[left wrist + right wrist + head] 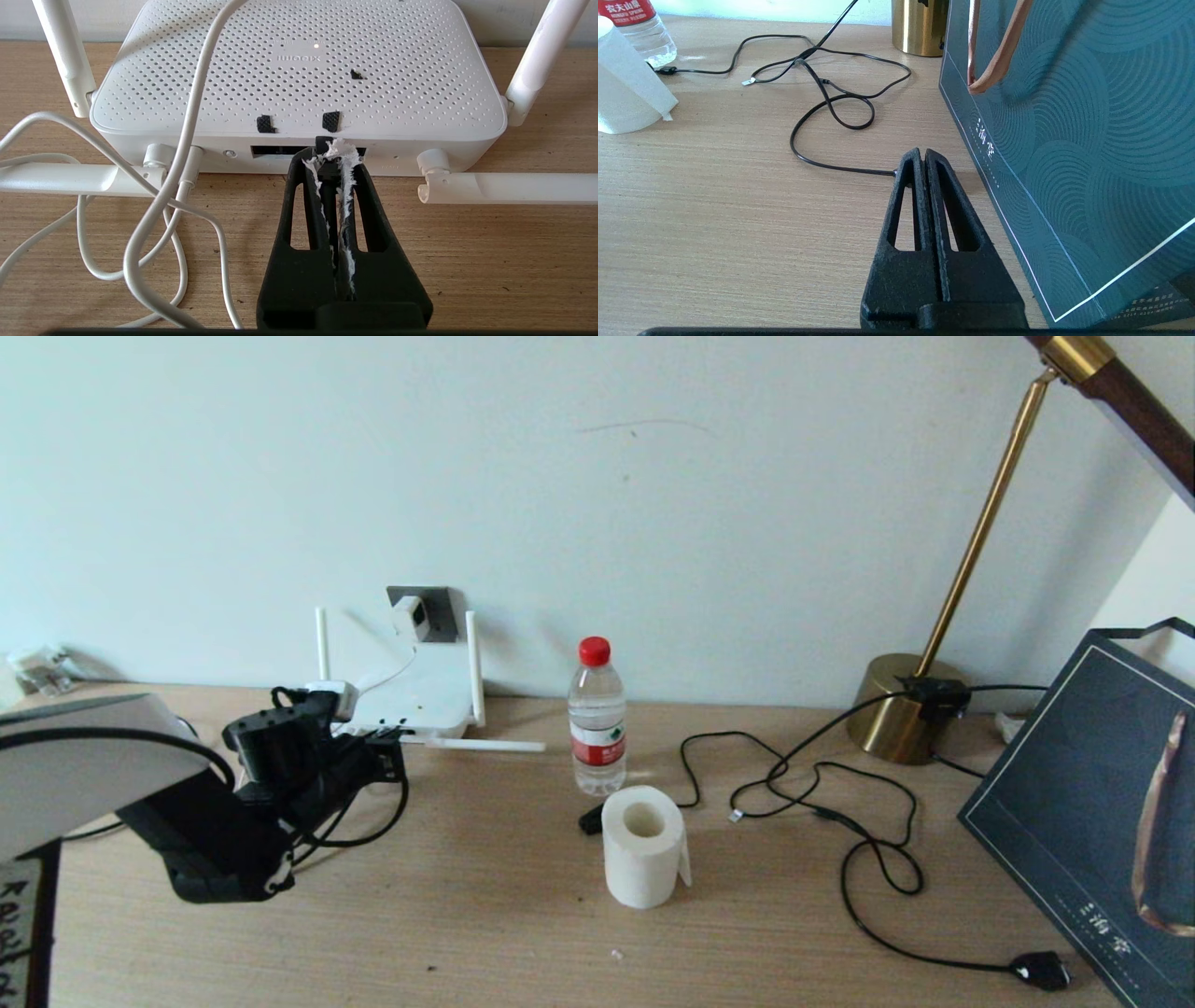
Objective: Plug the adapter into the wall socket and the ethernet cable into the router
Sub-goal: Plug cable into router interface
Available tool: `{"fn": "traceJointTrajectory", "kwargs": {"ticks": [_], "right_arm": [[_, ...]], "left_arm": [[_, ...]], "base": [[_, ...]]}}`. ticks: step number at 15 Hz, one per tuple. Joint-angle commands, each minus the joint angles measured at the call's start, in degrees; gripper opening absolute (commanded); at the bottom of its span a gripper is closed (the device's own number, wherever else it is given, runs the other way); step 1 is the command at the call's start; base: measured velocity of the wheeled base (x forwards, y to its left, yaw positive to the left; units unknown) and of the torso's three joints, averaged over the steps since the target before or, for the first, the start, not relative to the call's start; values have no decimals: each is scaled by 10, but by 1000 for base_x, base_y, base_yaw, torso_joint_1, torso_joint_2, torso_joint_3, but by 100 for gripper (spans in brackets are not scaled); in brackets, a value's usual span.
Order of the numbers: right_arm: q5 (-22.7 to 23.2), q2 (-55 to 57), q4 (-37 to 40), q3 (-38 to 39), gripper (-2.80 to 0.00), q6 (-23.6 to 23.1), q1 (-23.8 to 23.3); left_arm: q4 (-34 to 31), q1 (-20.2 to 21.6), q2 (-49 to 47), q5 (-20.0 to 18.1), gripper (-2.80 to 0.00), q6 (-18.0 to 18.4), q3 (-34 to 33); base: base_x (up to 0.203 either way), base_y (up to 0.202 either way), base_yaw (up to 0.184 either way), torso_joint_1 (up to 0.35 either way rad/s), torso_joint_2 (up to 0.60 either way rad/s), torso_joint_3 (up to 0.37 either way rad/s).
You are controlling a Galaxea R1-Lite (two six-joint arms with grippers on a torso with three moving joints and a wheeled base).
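Observation:
The white router (pixel 415 702) (pixel 299 70) lies against the wall with its antennas spread out. Above it the adapter (pixel 411 614) sits in the dark-grey wall socket (pixel 441 612), and its white cord (pixel 187 116) runs down over the router. My left gripper (pixel 385 747) (pixel 329 156) is shut on the black plug of the ethernet cable (pixel 327 173). The plug's tip is at the dark port slot on the router's near edge; how deep it sits is hidden. The cable's slack (pixel 385 823) loops below the gripper. My right gripper (pixel 923 156) is shut and empty, low over the table.
A water bottle (pixel 597 714) and a toilet-paper roll (pixel 642 845) stand mid-table. A brass lamp base (pixel 896 709) and its black cord (pixel 868 859) lie to the right. A teal paper bag (pixel 1092 803) (pixel 1064 116) stands close beside my right gripper.

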State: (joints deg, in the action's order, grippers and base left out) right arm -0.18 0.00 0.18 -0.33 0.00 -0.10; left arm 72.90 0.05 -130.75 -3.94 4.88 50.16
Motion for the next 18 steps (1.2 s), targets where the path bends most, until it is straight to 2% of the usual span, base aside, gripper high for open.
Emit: {"fn": "traceJointTrajectory", "kwargs": {"ticks": [1,18], "right_arm": [[0,0,0,0,-280,0,0],[0,0,0,0,-280,0,0]], "left_arm": [[4,0,-9,0,-280,0,5],[4,0,-29,0,-280,0,12]], "base": [[0,0,0,0,0,0],[0,0,0,0,0,0]]}}
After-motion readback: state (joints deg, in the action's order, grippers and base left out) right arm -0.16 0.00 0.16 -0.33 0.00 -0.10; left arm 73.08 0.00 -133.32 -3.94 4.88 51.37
